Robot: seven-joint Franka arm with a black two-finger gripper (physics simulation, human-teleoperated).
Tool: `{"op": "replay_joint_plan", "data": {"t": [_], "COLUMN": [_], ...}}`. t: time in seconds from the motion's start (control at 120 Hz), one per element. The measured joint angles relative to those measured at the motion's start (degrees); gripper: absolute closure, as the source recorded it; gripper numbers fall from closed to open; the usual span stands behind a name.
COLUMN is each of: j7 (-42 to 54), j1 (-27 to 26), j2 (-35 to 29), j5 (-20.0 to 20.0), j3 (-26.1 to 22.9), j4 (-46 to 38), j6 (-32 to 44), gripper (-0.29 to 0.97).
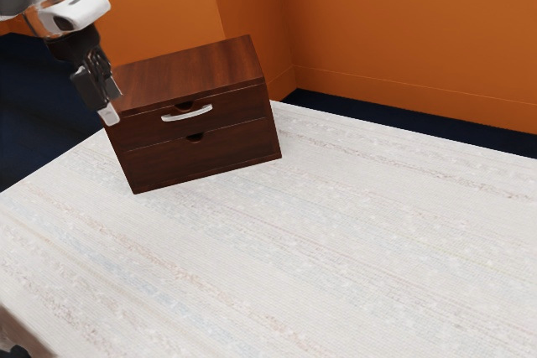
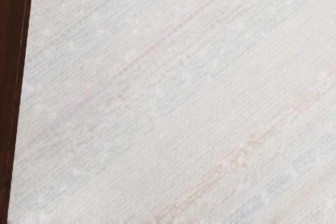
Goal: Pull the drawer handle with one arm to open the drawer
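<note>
A small wooden cabinet (image 1: 197, 81) sits near the bench's (image 1: 336, 241) far edge. Its top drawer (image 1: 197, 119) is shut, and the silver handle (image 1: 186, 112) faces open bench, leaving room to slide out. The tool (image 1: 106, 111) hangs at the cabinet's corner, beside the handle and apparently holding nothing. I cannot tell how wide it is open.

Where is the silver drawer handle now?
In the exterior view, the silver curved handle sits on the dark wooden cabinet's upper drawer, to the exterior view's right of the black gripper.

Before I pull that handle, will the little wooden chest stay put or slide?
The chest looks small and nothing visible anchors it to the table, so it may slide with the pull. Wider than tall, it probably won't tip. The thin handle looks rigid.
</note>
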Motion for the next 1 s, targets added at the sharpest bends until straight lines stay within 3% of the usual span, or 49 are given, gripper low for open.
{"op": "replay_joint_plan", "data": {"t": [0.208, 0.467, 0.725, 1.0], "j7": [4.6, 8.2, 8.3, 7.9], "j1": [-0.7, -2.3, -1.6, 0.5], "j2": [2.8, 4.3, 6.0, 7.3], "j5": [0.3, 3.9, 11.0, 12.4], "j3": [-0.3, 0.0, 0.0, 0.0], "j4": [2.2, 1.0, -0.9, -0.3], "j6": [3.1, 5.3, 7.8, 11.3], "gripper": [0.00, 0.00, 0.00, 0.00]}}
